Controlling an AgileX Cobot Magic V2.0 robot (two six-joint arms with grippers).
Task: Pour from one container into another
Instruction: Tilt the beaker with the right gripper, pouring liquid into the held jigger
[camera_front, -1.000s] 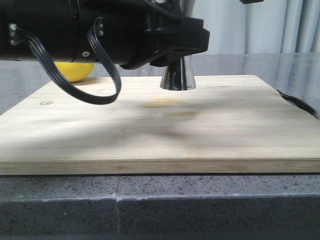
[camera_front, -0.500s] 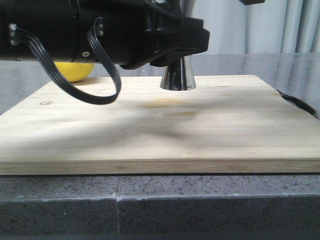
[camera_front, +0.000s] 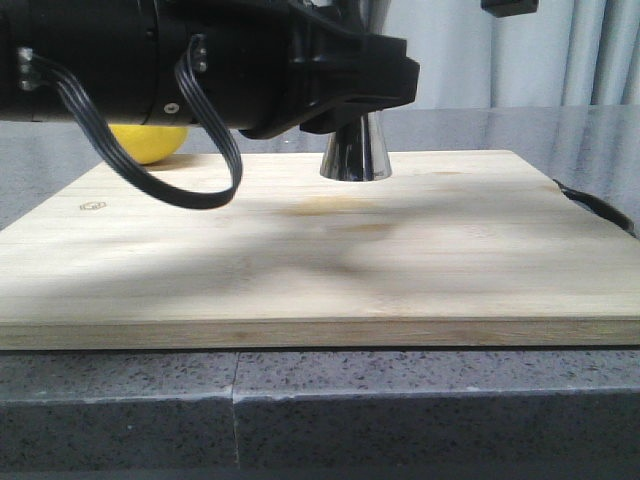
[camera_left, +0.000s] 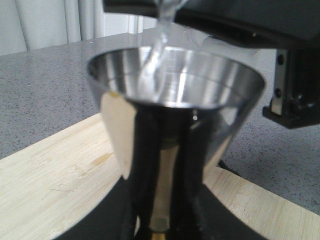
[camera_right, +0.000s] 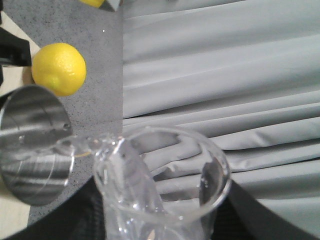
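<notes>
The steel jigger (camera_front: 355, 156) is held upright above the wooden board (camera_front: 420, 260). My left gripper (camera_front: 352, 98) is shut on its narrow waist. In the left wrist view the jigger's upper cone (camera_left: 175, 95) fills the middle, with my left gripper (camera_left: 160, 205) closed round the gold waist. A clear stream (camera_left: 152, 70) falls into the cone from the beaker's lip (camera_left: 167, 7). My right gripper (camera_right: 162, 222) is shut on the glass beaker (camera_right: 160, 180), which is tilted with its lip over the jigger's mouth (camera_right: 32, 145).
A yellow lemon (camera_front: 150, 143) lies behind the board at the left. A dark object (camera_front: 600, 210) sits by the board's right edge. The board rests on a grey stone counter (camera_front: 300, 410). Grey curtains (camera_right: 225, 75) hang behind.
The bit of my right gripper at the top edge of the front view has dropped slightly. The left arm and jigger have not moved.
</notes>
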